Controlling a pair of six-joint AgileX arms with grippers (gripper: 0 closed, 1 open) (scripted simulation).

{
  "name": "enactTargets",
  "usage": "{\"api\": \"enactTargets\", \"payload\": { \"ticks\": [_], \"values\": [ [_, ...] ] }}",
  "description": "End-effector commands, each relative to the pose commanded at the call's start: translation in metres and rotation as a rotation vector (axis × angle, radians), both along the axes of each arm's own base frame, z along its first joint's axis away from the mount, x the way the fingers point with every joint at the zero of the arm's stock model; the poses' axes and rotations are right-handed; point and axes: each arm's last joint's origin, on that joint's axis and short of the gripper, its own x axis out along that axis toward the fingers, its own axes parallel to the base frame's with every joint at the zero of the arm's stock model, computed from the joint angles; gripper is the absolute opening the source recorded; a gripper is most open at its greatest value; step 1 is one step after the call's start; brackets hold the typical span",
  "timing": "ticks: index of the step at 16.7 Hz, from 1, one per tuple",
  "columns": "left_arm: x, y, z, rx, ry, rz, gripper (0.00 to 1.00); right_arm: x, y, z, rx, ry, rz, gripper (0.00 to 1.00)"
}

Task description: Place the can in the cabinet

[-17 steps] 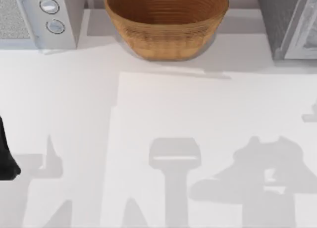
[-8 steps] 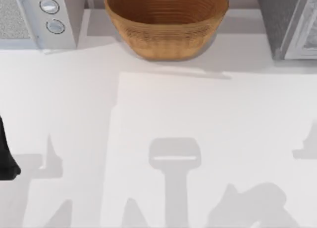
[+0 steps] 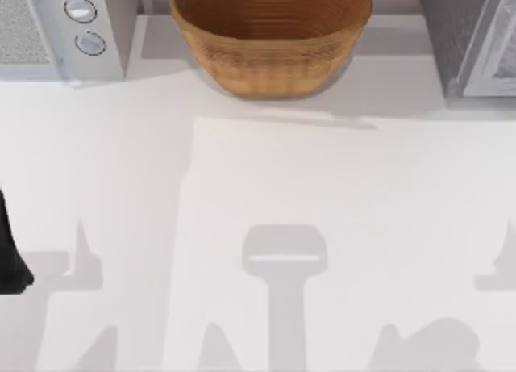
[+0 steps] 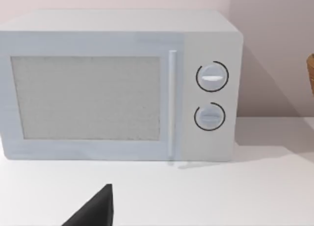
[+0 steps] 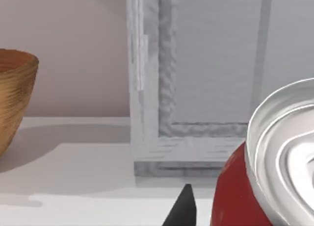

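Observation:
The can (image 5: pixel 282 152) is red with a silver lid and sits very close to the right wrist camera, tilted. My right gripper (image 5: pixel 223 213) is shut on it, with one black fingertip (image 5: pixel 183 207) against its side. The grey cabinet (image 5: pixel 196 88) stands just ahead of the can, its door panel facing the camera. From above, the cabinet (image 3: pixel 472 37) is at the back right of the table. My left gripper (image 4: pixel 95 212) is parked at the table's left edge, where the dark arm (image 3: pixel 10 259) shows.
A white microwave (image 3: pixel 60 29) stands at the back left, facing the left wrist camera (image 4: pixel 122 86). A woven basket (image 3: pixel 270 37) sits at the back centre, with its rim (image 5: pixel 14 88) left of the cabinet. Arm shadows lie on the white tabletop (image 3: pixel 266 178).
The right arm's shadow on the table has slid toward the front right corner and shrunk. The small shadow at the right edge has moved forward. The left arm has stayed put.

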Motion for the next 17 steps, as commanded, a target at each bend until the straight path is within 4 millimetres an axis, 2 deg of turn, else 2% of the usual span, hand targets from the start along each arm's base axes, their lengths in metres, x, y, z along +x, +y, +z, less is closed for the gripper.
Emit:
{"api": "enactTargets", "payload": {
  "ticks": [6,9,12,17],
  "values": [
    [0.000,0.000,0.000,0.000,0.000,0.000,1.00,0.000,0.000,0.000,0.002,-0.002,-0.001,0.00],
    [0.000,0.000,0.000,0.000,0.000,0.000,1.00,0.000,0.000,0.016,0.001,0.007,-0.006,0.00],
    [0.000,0.000,0.000,0.000,0.000,0.000,1.00,0.002,0.002,0.055,0.000,0.018,-0.011,0.00],
    [0.000,0.000,0.000,0.000,0.000,0.000,1.00,0.024,0.008,0.156,-0.001,0.028,-0.009,0.00]
  ]
}}
